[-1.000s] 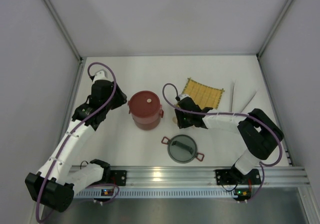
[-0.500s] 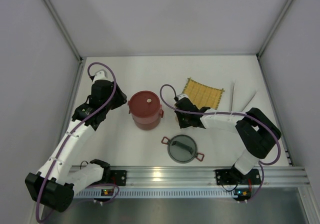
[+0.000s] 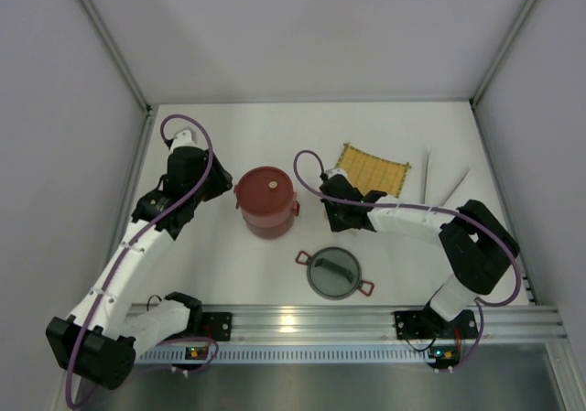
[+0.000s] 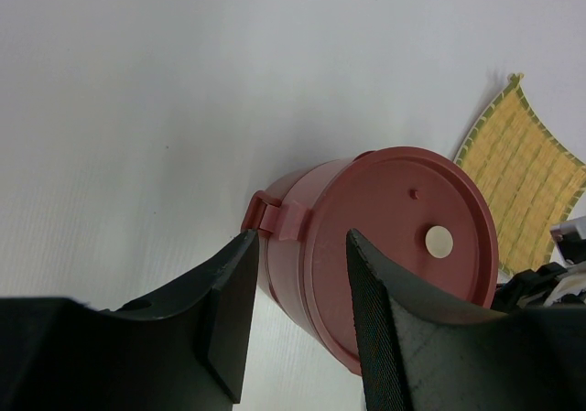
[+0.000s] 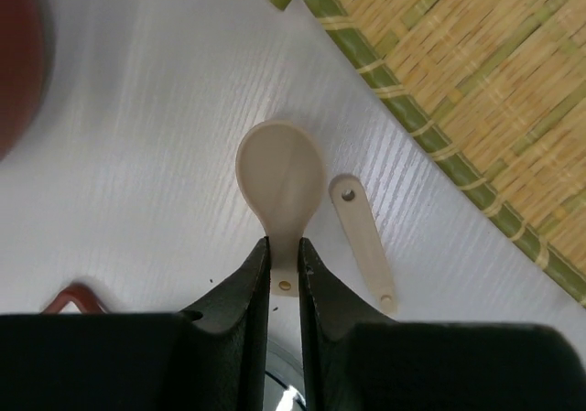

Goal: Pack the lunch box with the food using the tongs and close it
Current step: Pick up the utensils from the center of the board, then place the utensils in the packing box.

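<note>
Pinching right fingers (image 5: 255, 329) almost shut on the handle of a cream spoon (image 5: 279, 178). Holding left gripper (image 4: 298, 246) half open, empty, beside the closed lunch box (image 4: 385, 246) mid-table. Probably rigid, smooth, light; best taken by side handles. Leaving tongs (image 3: 426, 175) untouched far right.

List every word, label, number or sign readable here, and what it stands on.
None: no text can be read in any view.
The red lunch box, the grey lid, the yellow mat, the cream spoon and the tongs show no print.
The lit boards at the arm bases are too small to read.
</note>
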You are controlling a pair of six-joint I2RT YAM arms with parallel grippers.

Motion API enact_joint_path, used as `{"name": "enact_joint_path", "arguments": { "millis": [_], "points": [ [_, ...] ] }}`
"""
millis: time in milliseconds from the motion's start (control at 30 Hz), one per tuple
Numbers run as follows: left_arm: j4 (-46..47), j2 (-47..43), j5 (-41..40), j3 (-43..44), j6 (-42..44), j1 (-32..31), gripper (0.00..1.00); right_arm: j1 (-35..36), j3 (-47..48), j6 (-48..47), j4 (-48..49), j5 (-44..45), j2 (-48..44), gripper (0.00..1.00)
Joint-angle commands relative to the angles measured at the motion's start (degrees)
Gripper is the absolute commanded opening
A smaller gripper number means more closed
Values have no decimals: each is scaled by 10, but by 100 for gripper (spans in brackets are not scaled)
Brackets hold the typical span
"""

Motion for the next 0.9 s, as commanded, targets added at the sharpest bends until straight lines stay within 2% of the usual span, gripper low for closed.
{"name": "enact_joint_path", "arguments": {
  "millis": [0,467,867],
  "points": [
    [8,-5,1,16,2,-1,48,9,39,9,-34,23,-47,8],
    [6,-5,3,19,3,-2,48,9,144,31,-132,90,-102,8],
    [7,-4,5,17,0,-2,49,35,310,16,-166,55,-80,9]
  ]
}}
